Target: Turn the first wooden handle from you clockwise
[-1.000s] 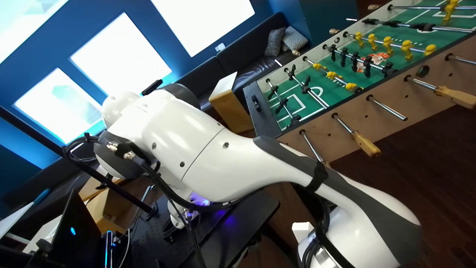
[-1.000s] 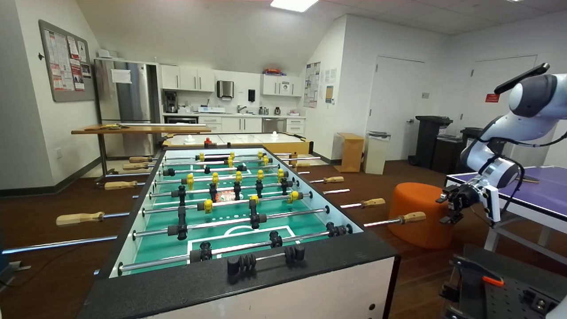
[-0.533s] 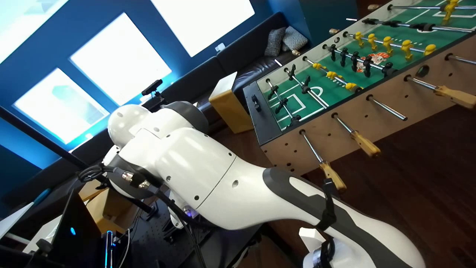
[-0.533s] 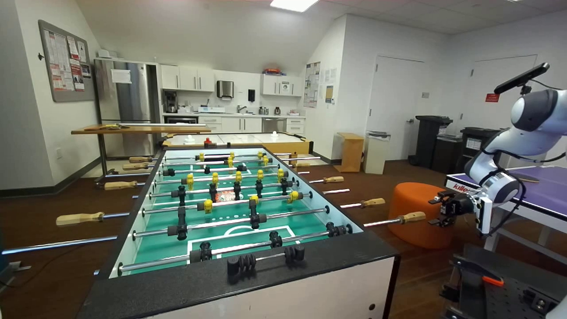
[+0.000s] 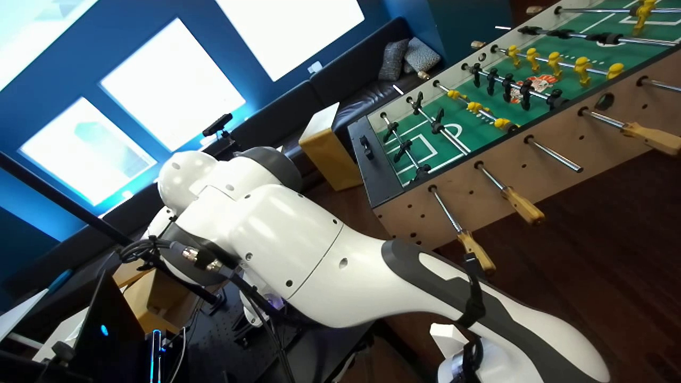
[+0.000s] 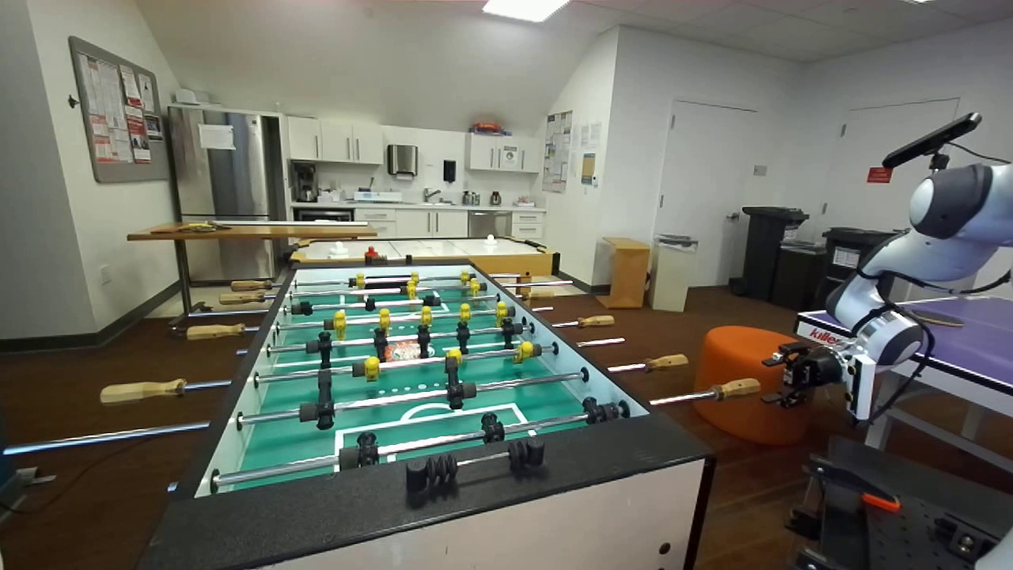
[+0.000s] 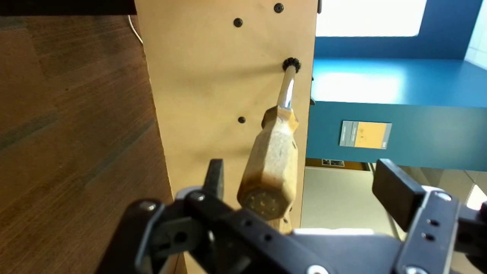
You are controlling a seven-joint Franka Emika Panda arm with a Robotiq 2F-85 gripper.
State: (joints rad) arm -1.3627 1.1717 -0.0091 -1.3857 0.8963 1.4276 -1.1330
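A robot's claw (image 7: 301,179) stands spread, gripping nothing, its two dark fingers (image 7: 215,178) flanking the butt of a wooden handle (image 7: 273,156) in the wrist view. The handle lies off-centre, nearer one finger, apart from both tips; how far these reach past its end is hard to judge. Faceted and worn pale, it looks hard, stiff and sturdy, probably light to turn, yet smooth enough to slip under a weak pinch. The best hold is likely across opposite flats on the thick barrel, the claw squared up with the metal rod (image 7: 287,89). That rod enters the pale side panel (image 7: 205,76) of a foosball counter (image 6: 617,451) through a black ring (image 7: 292,61) and might slide lengthwise if pushed. Its black figures (image 6: 492,427) should swing with the clockwise turn, apparently yet to be made. A second wooden handle (image 6: 667,362) juts out farther along.
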